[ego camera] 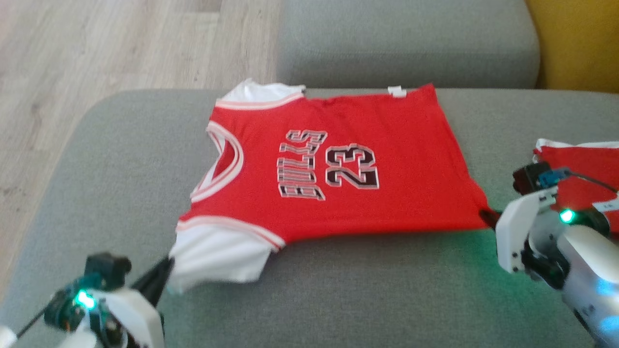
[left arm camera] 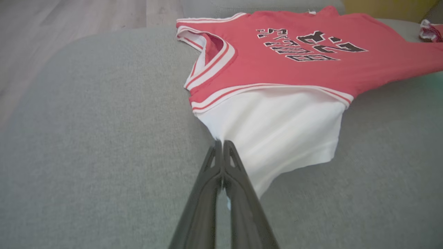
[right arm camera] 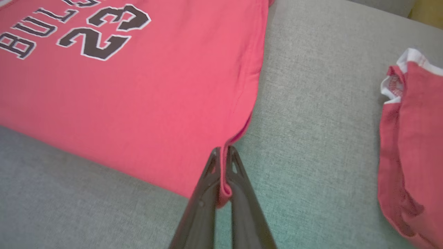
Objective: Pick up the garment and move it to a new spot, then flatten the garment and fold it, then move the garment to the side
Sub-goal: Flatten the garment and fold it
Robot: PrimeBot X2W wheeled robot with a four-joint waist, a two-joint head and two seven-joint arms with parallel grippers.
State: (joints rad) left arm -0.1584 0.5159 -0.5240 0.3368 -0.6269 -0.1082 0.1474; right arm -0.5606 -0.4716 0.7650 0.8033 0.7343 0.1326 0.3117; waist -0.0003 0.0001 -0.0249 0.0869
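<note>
At the lower left of the head view, nearest the camera, the left gripper (ego camera: 165,267) has its two dark fingers pressed together on the edge of a white sleeve (ego camera: 217,256). In the left wrist view white cloth is pinched between the fingertips, and the sleeve fans out from there toward the upper right.

The garment (ego camera: 367,164) lies spread across the middle of the frame on a grey sofa cushion (ego camera: 111,183). Its neck opening is toward the left, its hem toward the right, and its front faces up. It is a smooth red jersey with white sleeves, striped red-and-white trim at collar and armholes, and black lettering outlined in white that reads BULLS 23. The cloth lies mostly flat, and its lower edge is drawn in a straight line between the two grippers. The cushion is a coarse woven fabric with rounded corners.

At the lower right, the right gripper (ego camera: 488,216) is closed on the hem corner (ego camera: 471,212). In the right wrist view a small fold of red cloth loops between its fingers.

At the right edge, well apart from the jersey, a second red garment (ego camera: 580,164) with white trim lies crumpled on the same cushion.

Pale wooden floor (ego camera: 72,58) fills the upper left, a grey back cushion (ego camera: 406,43) the upper middle, and a yellow surface (ego camera: 575,43) the upper right corner.
</note>
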